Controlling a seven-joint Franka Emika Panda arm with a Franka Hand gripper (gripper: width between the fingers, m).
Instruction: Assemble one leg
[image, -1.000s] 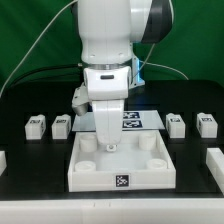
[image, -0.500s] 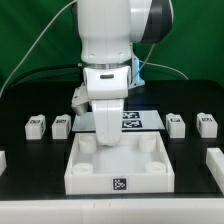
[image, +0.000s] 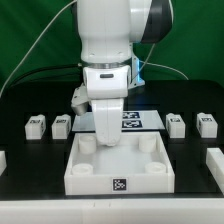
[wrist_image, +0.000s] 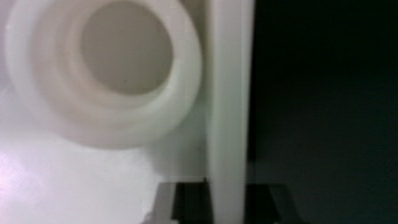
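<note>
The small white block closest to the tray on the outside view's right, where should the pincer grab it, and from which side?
Probably from straight above, closing on the two flat sides of the block. It sits low on the black table with open gaps on both sides and the next block well apart, so there should be room to close.

The exterior view is bright and evenly lit, while the wrist view is badly blurred and half dark.
</note>
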